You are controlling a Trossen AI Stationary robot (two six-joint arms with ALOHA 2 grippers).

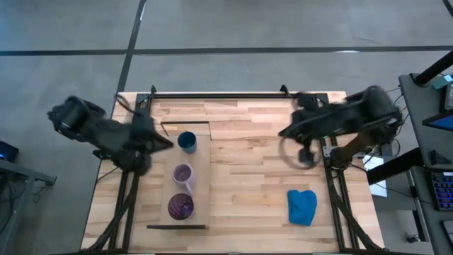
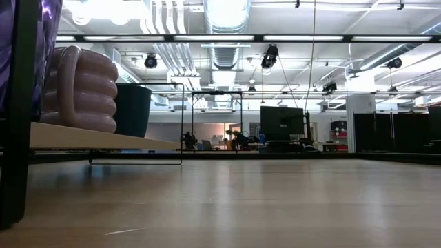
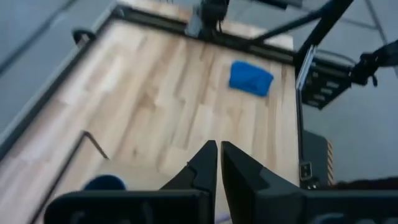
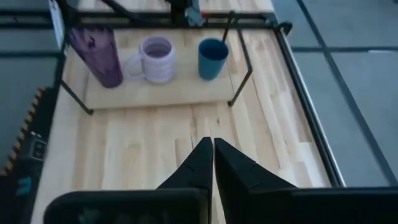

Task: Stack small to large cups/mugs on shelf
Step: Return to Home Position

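Two grippers, each empty with fingers drawn together: the left gripper (image 3: 218, 152) beside the shelf's blue-cup end, the right gripper (image 4: 213, 149) across the table, facing the shelf. The low view crops the tumbler. The right wrist view shows the whole row on the light wooden plank shelf (image 4: 155, 93): one small dark blue cup (image 4: 212, 58), one pale lilac ribbed mug (image 4: 155, 59), one tall dark purple tumbler (image 4: 99, 55). One bright blue cloth (image 1: 301, 206) lies well apart.

Left gripper (image 3: 219, 144) hangs over the wooden table (image 3: 155, 93), its two dark fingers pinched together with barely a sliver between them and nothing in them. The blue cloth (image 3: 250, 78) sits way off near the far corner. Close in, a thin dark shelf bracket (image 3: 93, 142) and the top of a dark blue cup (image 3: 104, 183) peek in.
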